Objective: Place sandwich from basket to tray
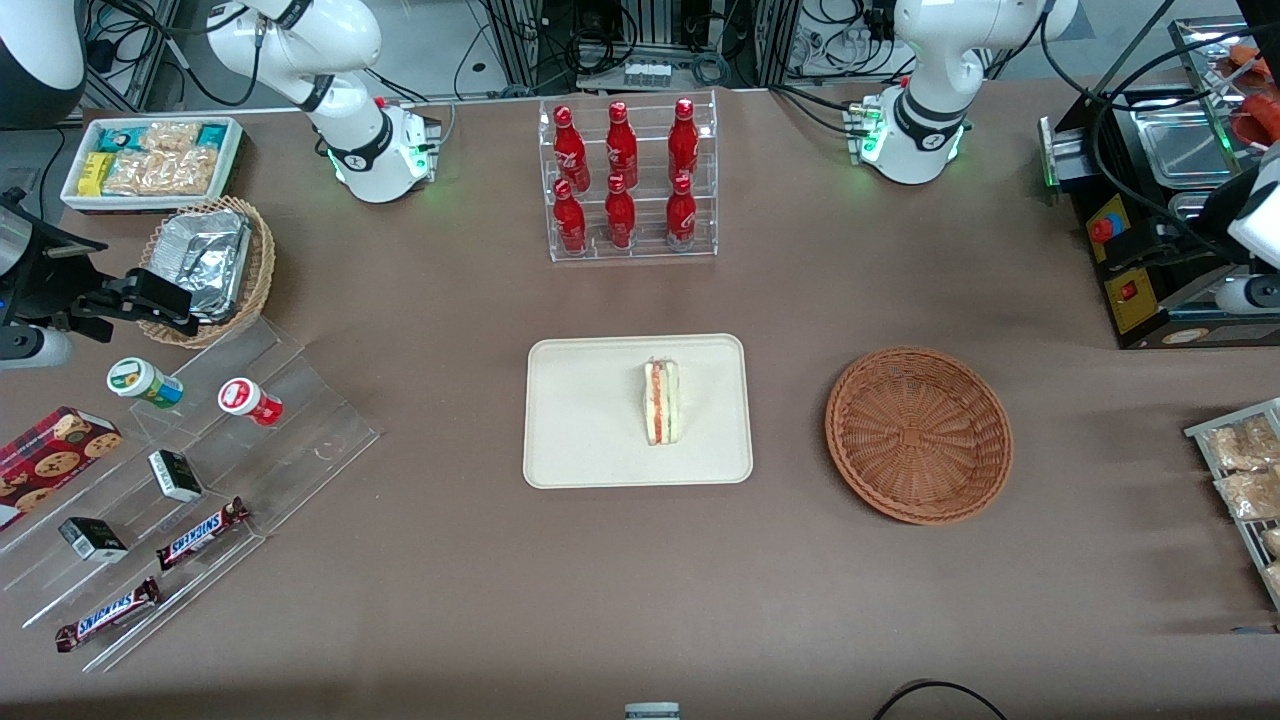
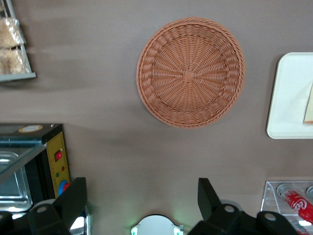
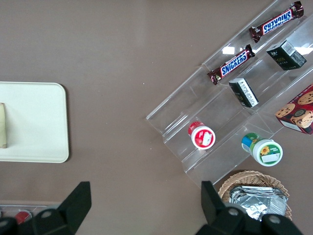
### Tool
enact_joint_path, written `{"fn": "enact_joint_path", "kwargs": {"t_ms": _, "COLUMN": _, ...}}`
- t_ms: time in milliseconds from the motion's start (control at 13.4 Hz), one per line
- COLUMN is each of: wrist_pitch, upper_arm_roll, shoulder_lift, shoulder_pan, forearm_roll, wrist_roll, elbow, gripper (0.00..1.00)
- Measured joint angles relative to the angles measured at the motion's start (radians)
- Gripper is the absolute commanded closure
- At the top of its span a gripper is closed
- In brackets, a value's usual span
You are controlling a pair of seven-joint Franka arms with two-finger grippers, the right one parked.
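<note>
The sandwich [image 1: 660,402] lies on the cream tray [image 1: 570,420] with its red, white and green cut edge facing up. The reddish-brown wicker basket [image 1: 918,434] stands beside the tray toward the working arm's end of the table, with nothing in it. My left gripper [image 2: 141,196] hangs open high above bare tabletop, with nothing between its black fingers [image 2: 73,198]. It is farther from the front camera than the basket [image 2: 190,72]. The left wrist view also catches the tray's end [image 2: 291,98] and a sliver of the sandwich [image 2: 309,105].
A clear rack of red bottles [image 1: 632,180] stands farther from the front camera than the tray. A black machine [image 1: 1150,230] and a wire rack of snack packets [image 1: 1245,480] sit at the working arm's end. Stepped acrylic shelves [image 1: 200,470] with snacks lie toward the parked arm's end.
</note>
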Motion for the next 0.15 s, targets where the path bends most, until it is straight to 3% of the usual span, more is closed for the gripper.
{"fn": "enact_joint_path", "kwargs": {"t_ms": 149, "wrist_pitch": 0.005, "upper_arm_roll": -0.007, "shoulder_lift": 0.0, "shoulder_pan": -0.001, "forearm_roll": -0.002, "wrist_roll": 0.012, "elbow": 0.0, "gripper": 0.0}}
